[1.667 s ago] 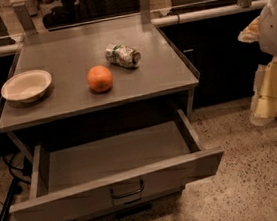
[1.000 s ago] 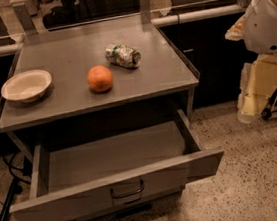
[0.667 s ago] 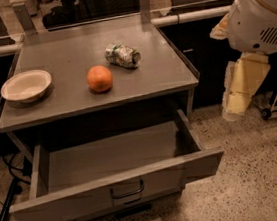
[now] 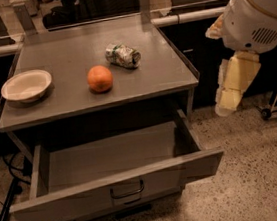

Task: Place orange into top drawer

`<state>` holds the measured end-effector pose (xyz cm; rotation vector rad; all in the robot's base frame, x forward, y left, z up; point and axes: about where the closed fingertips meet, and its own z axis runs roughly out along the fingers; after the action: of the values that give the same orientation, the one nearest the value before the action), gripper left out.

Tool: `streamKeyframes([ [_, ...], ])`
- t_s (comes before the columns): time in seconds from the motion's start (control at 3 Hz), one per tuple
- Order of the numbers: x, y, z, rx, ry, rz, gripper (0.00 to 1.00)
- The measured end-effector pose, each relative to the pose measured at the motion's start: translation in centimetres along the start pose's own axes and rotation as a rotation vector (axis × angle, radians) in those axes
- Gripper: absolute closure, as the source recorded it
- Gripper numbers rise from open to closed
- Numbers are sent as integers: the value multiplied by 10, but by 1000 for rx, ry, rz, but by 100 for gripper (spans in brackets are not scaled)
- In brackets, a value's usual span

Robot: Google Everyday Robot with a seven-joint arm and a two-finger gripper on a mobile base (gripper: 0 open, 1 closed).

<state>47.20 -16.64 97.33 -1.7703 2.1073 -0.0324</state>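
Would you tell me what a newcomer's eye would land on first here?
The bright orange sits mid-way on the grey cabinet top, a white bowl to its left and a dented can just behind it. Below, the top drawer stands pulled wide open, nothing visible inside. The pale gripper hangs beside the cabinet's right edge, above the floor.

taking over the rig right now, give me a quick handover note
The gripper hangs in the air to the right of the cabinet, higher than the countertop, away from the orange.
The orange sits on the countertop, between the bowl at left and the can behind it at right, touching neither.
The drawer is pulled out, with nothing seen inside.
Done: drawer open.
Left: grasp the orange, lower it into the drawer.
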Motion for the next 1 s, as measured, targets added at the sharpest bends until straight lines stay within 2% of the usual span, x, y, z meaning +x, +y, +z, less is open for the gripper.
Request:
streamKeyframes([
  [0.33,-21,-25,15,6,-10,-44,0],
  [0.67,-44,-49,35,-15,-24,-89,0],
  [1.0,-44,-49,35,-14,-24,-89,0],
])
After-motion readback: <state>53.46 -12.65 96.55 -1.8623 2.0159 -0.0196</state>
